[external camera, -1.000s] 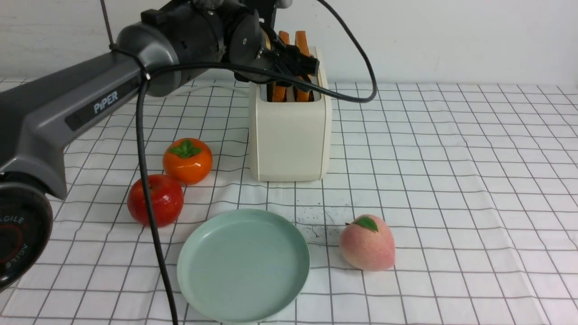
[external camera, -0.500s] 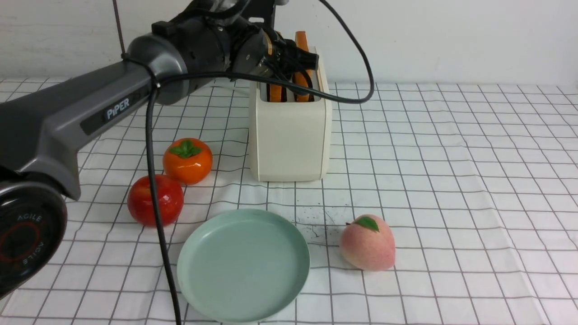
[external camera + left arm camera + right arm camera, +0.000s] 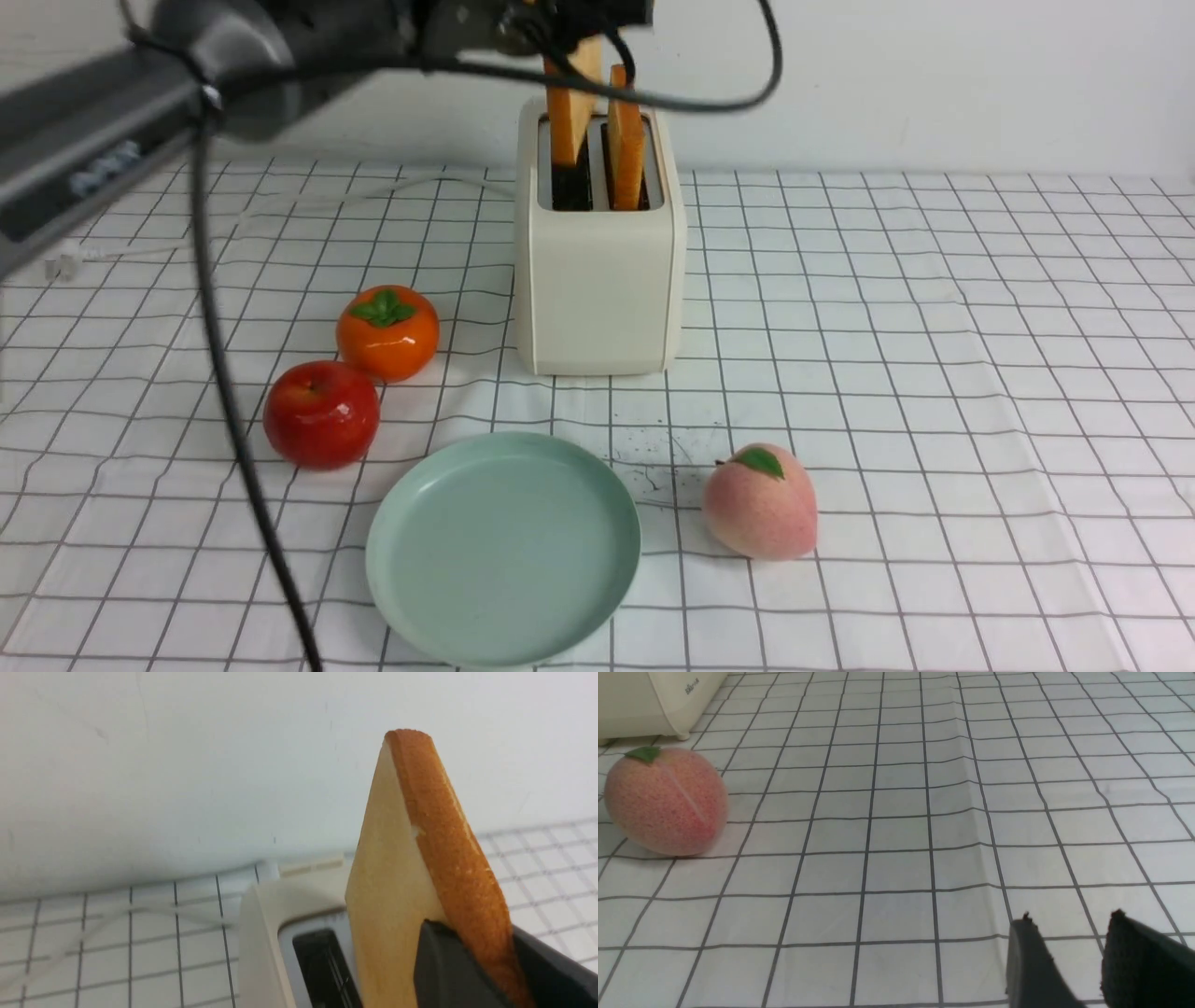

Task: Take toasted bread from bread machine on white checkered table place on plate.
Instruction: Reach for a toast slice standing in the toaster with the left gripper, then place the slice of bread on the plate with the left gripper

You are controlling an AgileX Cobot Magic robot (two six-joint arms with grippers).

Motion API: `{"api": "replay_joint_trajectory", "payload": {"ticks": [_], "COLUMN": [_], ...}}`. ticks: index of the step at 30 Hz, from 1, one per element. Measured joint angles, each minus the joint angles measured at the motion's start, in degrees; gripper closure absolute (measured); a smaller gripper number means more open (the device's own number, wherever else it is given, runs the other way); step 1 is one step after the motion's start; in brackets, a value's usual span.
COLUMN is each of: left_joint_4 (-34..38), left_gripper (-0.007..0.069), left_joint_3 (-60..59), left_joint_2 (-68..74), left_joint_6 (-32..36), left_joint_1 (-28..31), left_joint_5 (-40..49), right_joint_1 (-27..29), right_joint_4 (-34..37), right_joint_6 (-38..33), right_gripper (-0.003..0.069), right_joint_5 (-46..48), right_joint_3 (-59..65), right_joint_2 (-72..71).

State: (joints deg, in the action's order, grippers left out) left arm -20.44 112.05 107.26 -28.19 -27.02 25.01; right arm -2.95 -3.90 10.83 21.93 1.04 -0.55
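The cream-white bread machine (image 3: 599,280) stands on the white checkered table (image 3: 934,373) at the back middle. My left gripper (image 3: 581,21) is shut on one slice of toasted bread (image 3: 568,105) and holds it raised, its lower end still at the left slot. In the left wrist view the fingers (image 3: 444,970) clamp that slice (image 3: 402,868) above the dark slot of the bread machine (image 3: 261,933). The second slice (image 3: 627,140) stands in the right slot. The mint-green plate (image 3: 504,546) lies in front, bare. My right gripper (image 3: 1069,914) is open and empty, low over the cloth.
An orange persimmon (image 3: 387,331) and a red apple (image 3: 322,413) sit left of the bread machine. A peach (image 3: 759,501) lies right of the plate; it also shows in the right wrist view (image 3: 665,800). The left arm's black cable (image 3: 233,411) hangs past the apple.
My left gripper has risen with the left slice, pulling it up from the slot. The left arm now sits higher in view. The second slice stays in its slot.
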Motion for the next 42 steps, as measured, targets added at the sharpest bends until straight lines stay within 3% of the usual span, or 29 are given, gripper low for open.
{"api": "replay_joint_trajectory", "payload": {"ticks": [6,10,11,12,16,21,23,29,32,37,42], "left_joint_4": [5.62,20.44,20.44,26.19,37.88,47.03,50.54,66.95,71.09,79.36,83.17], "left_gripper": [0.0537,0.0537,0.0537,0.0537,0.0537,0.0537,0.0537,0.0537,0.0537,0.0537,0.0537], "left_joint_3": [-0.08,-10.62,-10.62,-17.27,-36.73,-54.24,-56.71,-57.75,-57.75,-57.75,-57.75], "left_joint_2": [-13.24,-23.18,-23.18,-26.09,-32.69,-35.10,-34.51,-32.77,-31.22,-24.03,-19.07], "left_joint_6": [3.15,13.39,13.80,17.02,25.91,34.68,37.21,52.45,56.70,63.40,67.36], "left_joint_1": [0.00,0.00,0.00,0.00,0.00,0.98,2.92,16.61,19.41,20.09,20.09], "left_joint_5": [13.92,23.45,23.62,24.78,24.02,18.56,18.14,21.69,24.29,26.20,24.79], "right_joint_1": [0.00,0.00,0.00,0.00,0.00,0.00,0.00,0.00,0.00,0.00,0.00], "right_joint_4": [0.00,0.00,0.00,0.00,0.00,0.00,0.00,0.00,0.00,0.00,0.00], "right_joint_6": [0.00,0.00,0.00,0.00,0.00,0.00,0.00,0.00,0.00,0.00,0.00], "right_gripper": [0.0419,0.0419,0.0419,0.0419,0.0419,0.0419,0.0419,0.0419,0.0419,0.0419,0.0419], "right_joint_5": [0.00,0.00,0.00,0.00,0.00,0.00,0.00,0.00,0.00,0.00,0.00], "right_joint_3": [0.00,0.00,0.00,0.00,0.00,0.00,0.00,0.00,0.00,0.00,0.00], "right_joint_2": [0.00,0.00,0.00,0.00,0.00,0.00,0.00,0.00,0.00,0.00,0.00]}}
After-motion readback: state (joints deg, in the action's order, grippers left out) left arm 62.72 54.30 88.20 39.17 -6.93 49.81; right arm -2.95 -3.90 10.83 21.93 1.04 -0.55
